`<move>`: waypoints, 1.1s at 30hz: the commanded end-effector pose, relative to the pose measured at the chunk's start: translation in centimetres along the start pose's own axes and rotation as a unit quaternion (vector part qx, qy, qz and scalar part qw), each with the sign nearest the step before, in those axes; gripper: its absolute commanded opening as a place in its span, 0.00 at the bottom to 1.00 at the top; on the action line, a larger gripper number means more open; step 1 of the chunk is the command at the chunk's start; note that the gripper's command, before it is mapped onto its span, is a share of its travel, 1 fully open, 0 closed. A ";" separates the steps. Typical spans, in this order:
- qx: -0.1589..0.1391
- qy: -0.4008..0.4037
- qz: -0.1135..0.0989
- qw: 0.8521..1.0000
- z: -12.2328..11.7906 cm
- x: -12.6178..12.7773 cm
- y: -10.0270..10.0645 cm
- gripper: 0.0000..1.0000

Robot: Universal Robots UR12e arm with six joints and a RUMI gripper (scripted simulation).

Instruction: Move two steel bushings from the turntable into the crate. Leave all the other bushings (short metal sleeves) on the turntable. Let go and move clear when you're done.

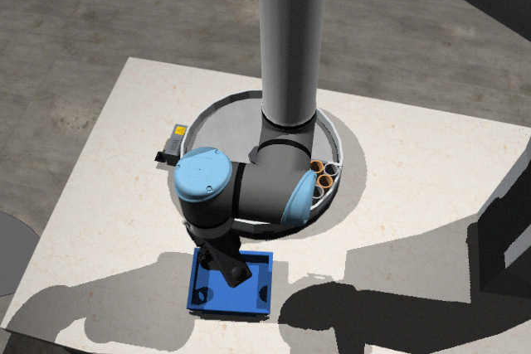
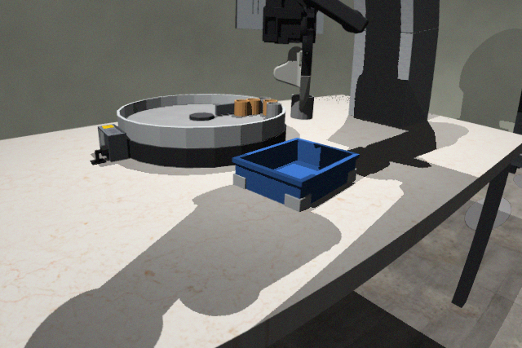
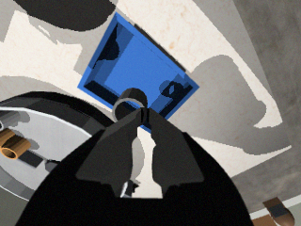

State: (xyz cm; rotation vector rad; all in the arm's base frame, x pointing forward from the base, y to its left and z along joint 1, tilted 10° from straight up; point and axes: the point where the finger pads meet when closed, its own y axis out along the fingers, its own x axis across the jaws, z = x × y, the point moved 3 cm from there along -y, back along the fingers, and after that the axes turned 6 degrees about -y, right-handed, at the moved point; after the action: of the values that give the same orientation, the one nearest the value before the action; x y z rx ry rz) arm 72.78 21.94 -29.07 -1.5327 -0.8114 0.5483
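My gripper is shut on the wall of a grey steel bushing. The bushing hangs upright, well above the blue crate. In the top view the arm hides the fingertips and the bushing. No bushing shows inside the crate, only shadows. On the turntable, steel bushings stand together with orange bushings. The arm hides part of this group in the top view.
The turntable's raised rim lies beside the crate. A grey box with a yellow label stands at the turntable's outer side. A low divider and a dark hub are on the turntable. The arm's dark column rises behind the crate.
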 end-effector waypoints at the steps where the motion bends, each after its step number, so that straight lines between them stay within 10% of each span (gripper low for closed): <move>1: 0.000 0.000 0.000 1.000 0.0 0.1 0.1 0.00; 17: 0.000 0.000 0.000 1.000 -0.1 0.1 6.4 0.00; 33: 0.000 0.000 0.000 1.000 -0.1 0.1 6.5 0.00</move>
State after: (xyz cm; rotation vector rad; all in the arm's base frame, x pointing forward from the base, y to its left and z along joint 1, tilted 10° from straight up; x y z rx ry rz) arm 73.97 21.98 -35.56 -1.5327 -0.8114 0.5483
